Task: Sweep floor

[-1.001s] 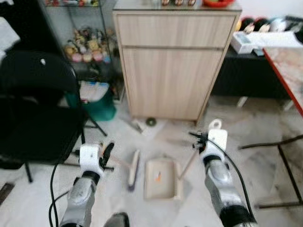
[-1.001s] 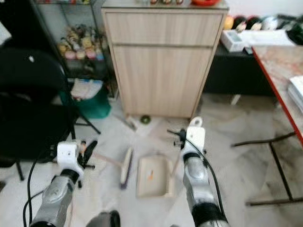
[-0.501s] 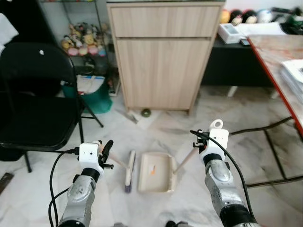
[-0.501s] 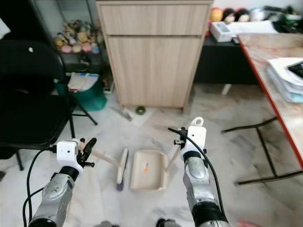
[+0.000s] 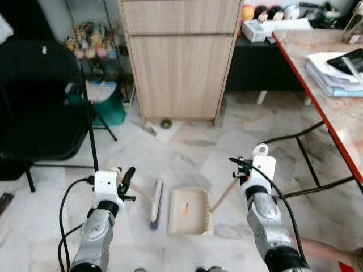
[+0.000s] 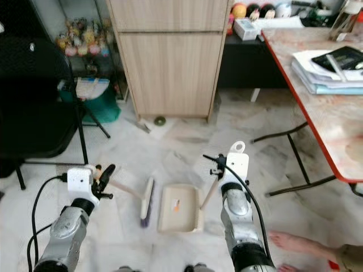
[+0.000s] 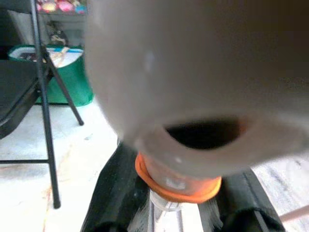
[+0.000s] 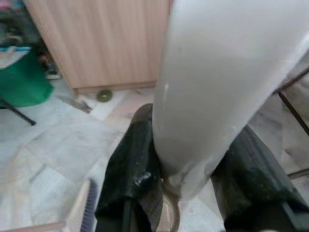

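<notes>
A hand brush (image 5: 154, 202) with a pale handle and dark bristles rests head-down on the marble floor. My left gripper (image 5: 126, 179) is shut on its handle, whose grey end with an orange ring (image 7: 179, 186) shows between the black fingers (image 7: 113, 193). Just right of the brush lies a beige dustpan (image 5: 190, 211) with a small orange scrap (image 5: 185, 209) in it. Its thin handle (image 5: 225, 195) slants up into my right gripper (image 5: 240, 170), which is shut on it. In the right wrist view the pale handle (image 8: 207, 96) fills the space between the fingers (image 8: 133, 174).
A wooden cabinet (image 5: 178, 56) stands ahead, with a small green round thing (image 5: 165, 123) on the floor before it. A black folding chair (image 5: 34, 113) and a green bin (image 5: 105, 107) are at the left. A red-edged table (image 5: 334, 85) with metal legs (image 5: 306, 164) is at the right. A person's foot (image 6: 295, 243) shows at the lower right.
The whole picture has shifted: the cabinet now lies farther off and more floor and table show. Both grippers keep hold of brush and dustpan. A person's foot has come into view.
</notes>
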Available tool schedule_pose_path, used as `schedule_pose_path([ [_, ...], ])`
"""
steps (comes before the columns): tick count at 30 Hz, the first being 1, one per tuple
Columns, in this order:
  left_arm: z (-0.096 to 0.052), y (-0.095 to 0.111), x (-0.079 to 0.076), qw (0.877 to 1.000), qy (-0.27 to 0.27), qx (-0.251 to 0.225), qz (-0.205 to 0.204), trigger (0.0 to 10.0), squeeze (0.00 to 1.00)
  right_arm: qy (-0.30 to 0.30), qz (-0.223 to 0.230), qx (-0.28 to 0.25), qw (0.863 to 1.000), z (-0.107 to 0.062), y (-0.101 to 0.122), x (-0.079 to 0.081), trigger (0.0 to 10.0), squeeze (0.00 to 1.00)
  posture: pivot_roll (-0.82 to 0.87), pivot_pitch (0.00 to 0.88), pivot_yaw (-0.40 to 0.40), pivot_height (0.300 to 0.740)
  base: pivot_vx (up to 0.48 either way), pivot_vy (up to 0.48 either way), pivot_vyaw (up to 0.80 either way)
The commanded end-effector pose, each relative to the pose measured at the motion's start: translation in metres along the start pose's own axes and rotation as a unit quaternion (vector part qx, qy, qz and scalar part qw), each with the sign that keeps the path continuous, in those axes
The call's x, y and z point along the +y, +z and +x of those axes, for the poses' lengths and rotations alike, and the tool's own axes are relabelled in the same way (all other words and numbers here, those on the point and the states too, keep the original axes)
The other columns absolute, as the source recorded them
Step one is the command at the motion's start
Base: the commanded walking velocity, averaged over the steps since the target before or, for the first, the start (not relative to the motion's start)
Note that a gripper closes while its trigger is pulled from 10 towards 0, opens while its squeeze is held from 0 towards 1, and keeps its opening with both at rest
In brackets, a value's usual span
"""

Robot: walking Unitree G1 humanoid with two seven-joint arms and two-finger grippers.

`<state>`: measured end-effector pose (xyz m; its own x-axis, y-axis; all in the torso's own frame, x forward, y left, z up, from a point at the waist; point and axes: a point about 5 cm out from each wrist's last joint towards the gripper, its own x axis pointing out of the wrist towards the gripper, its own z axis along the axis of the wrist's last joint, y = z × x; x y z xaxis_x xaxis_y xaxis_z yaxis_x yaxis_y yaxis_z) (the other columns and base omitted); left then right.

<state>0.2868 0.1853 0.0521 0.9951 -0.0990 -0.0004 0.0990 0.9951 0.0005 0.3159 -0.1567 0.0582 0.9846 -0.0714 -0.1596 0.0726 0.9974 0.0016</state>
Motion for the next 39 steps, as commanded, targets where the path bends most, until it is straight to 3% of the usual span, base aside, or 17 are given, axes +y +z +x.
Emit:
schedule_pose_path([
  [1, 0.0008, 0.0049, 0.0015, 1.000, 0.002, -0.009, 0.004, 10.0, 0.00, 0.006, 0.010, -0.013, 1.000, 0.0016, 0.0062, 0.0020, 10.0, 0.00, -0.01, 0.097, -0.007, 0.740, -0.281, 0.000, 0.00],
  [23, 0.0012, 0.0071, 0.0079, 1.000, 0.011, -0.011, 0.010, 10.0, 0.00, 0.014, 0.003, -0.011, 1.000, 0.0007, 0.0035, 0.0034, 10.0, 0.00, -0.01, 0.064, -0.007, 0.740, -0.274, 0.000, 0.00],
  [32, 0.0021, 0.0070, 0.0068, 1.000, 0.012, -0.009, 0.011, 10.0, 0.00, 0.017, -0.001, -0.016, 1.000, 0.0012, 0.0053, 0.0041, 10.0, 0.00, -0.01, 0.079, -0.009, 0.740, 0.000, 0.000, 0.00],
  [39, 0.0026, 0.0072, 0.0071, 1.000, 0.015, -0.009, 0.010, 10.0, 0.00, 0.021, -0.005, -0.020, 1.000, 0.0002, 0.0057, 0.0058, 10.0, 0.00, -0.01, 0.088, -0.010, 0.740, 0.000, 0.000, 0.76],
])
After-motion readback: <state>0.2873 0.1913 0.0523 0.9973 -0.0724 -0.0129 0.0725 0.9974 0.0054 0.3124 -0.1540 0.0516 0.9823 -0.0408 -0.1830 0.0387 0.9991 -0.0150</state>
